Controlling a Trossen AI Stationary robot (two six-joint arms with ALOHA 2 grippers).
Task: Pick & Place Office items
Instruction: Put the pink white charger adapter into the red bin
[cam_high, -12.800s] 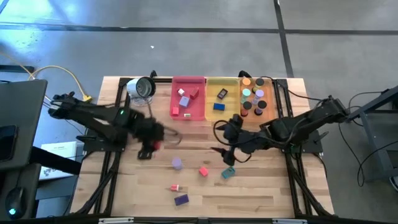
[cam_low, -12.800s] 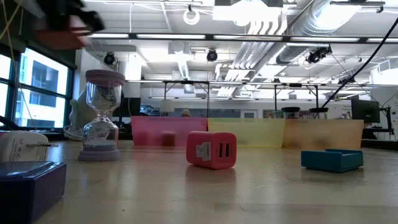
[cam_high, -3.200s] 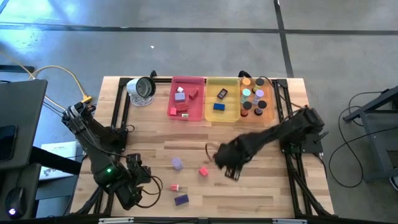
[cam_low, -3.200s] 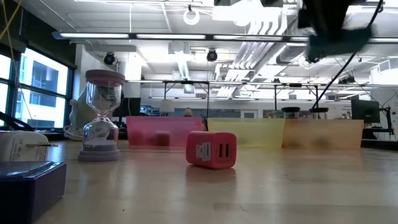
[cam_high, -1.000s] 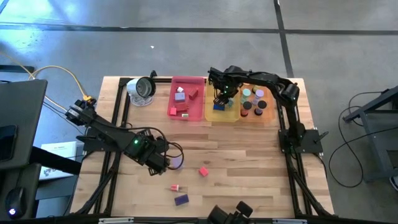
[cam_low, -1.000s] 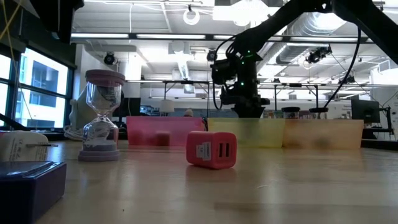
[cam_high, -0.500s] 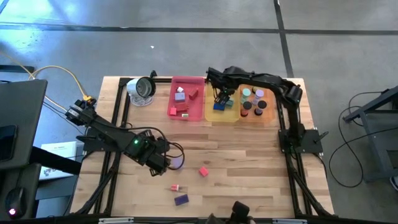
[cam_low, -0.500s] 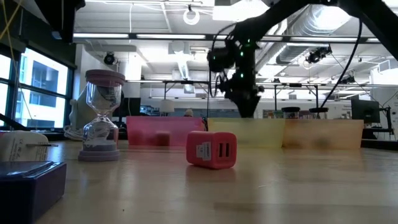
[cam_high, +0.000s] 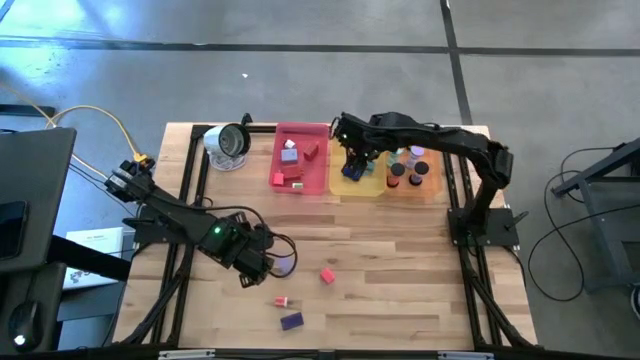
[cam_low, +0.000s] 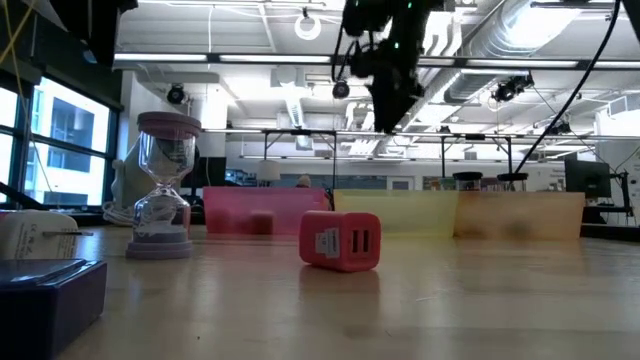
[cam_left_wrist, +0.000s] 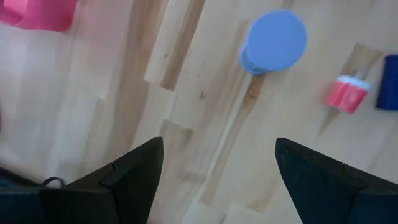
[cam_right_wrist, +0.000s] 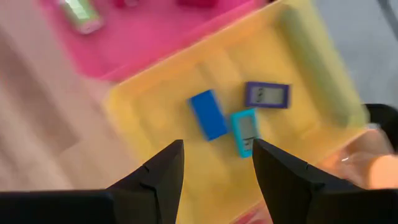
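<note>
— What sits nearest the table's front edge?

— A purple block (cam_high: 291, 321), then a small pink piece (cam_high: 282, 301) and a rounded red block (cam_high: 327, 275) with a glossy face, all on bare planks with room around them.

— And the left gripper (cam_high: 262, 262)?

— Well above the wood, its matte dark fingers (cam_left_wrist: 127, 180) spread wide and empty; a lavender cylinder (cam_left_wrist: 274, 42) stands just ahead of them.

— The right gripper (cam_high: 356, 152)?

— Above the translucent yellow tray (cam_right_wrist: 298, 43), fingers parted, gripping nothing. Below it lie a blue block (cam_right_wrist: 208, 114), a teal block (cam_right_wrist: 244, 131) and a purple one (cam_right_wrist: 266, 95), flat and apart from the rims.
</note>
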